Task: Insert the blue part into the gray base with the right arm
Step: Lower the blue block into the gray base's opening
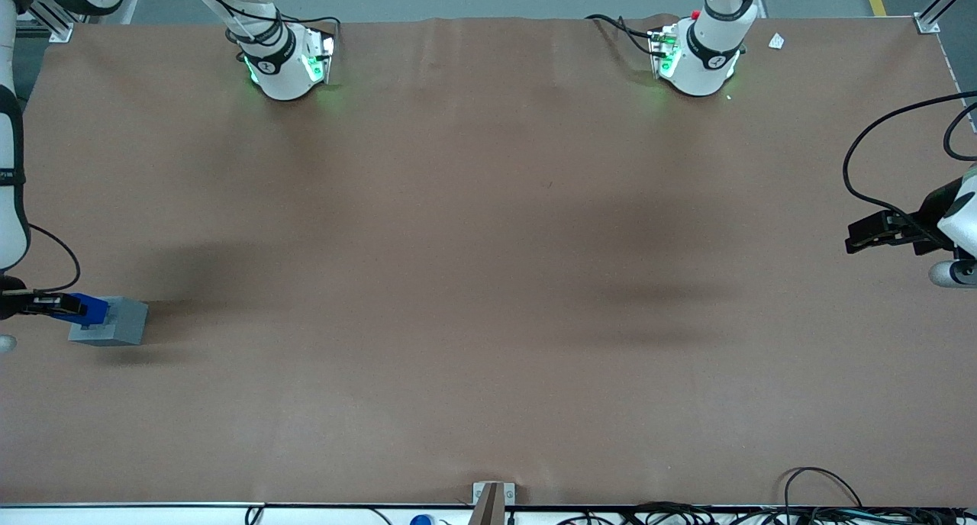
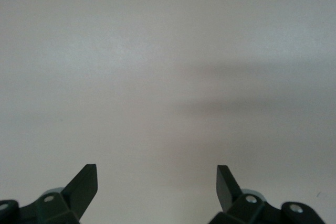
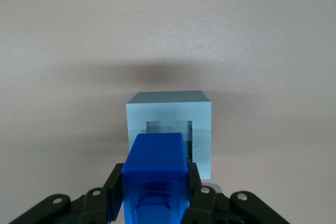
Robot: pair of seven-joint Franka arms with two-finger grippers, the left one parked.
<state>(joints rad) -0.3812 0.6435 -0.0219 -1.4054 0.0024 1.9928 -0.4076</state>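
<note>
The gripper held its jaws clamped on the blue part, just above the gray base on the bench.

The right arm hangs at the working arm's end of the desk, its white forearm running down to a wrist pointing down, well above the surface. Its gripper points nearly straight down, toward the desk. Both black fingers are clamped on the flanks of the blue part, which juts out past their tips.
</note>
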